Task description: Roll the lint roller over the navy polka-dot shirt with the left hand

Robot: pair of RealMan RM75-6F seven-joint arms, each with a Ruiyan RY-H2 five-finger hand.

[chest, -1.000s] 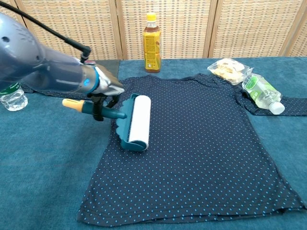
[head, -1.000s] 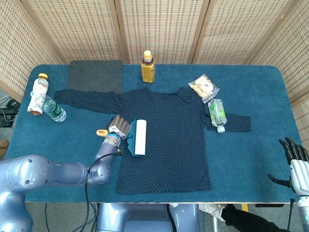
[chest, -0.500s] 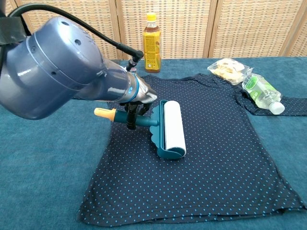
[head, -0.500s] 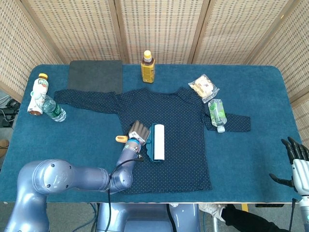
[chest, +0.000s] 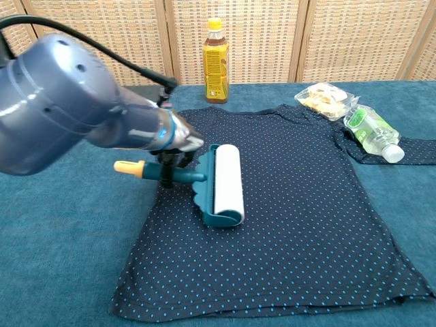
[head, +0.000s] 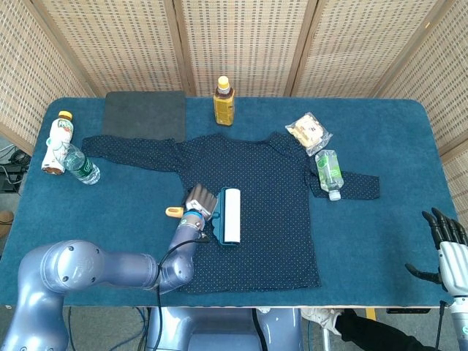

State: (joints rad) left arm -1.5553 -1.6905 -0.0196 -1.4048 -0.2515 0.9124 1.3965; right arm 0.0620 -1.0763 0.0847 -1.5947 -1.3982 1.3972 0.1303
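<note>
Left hand point(head: 199, 205) grips roller point(chest: 221, 184) by its teal handle, on shirt point(head: 267, 219).
Roller lies flat on shirt's left-middle, white drum touching fabric, yellow handle tip over shirt's left edge. Right hand point(head: 446, 245) at desk's point(head: 395, 139) near right corner, fingers spread, holding nothing.

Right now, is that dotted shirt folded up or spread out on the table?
Spread out. The navy polka-dot shirt lies flat, both sleeves stretched sideways, hem toward the robot. The lint roller rests on it, held by the left hand.
</note>
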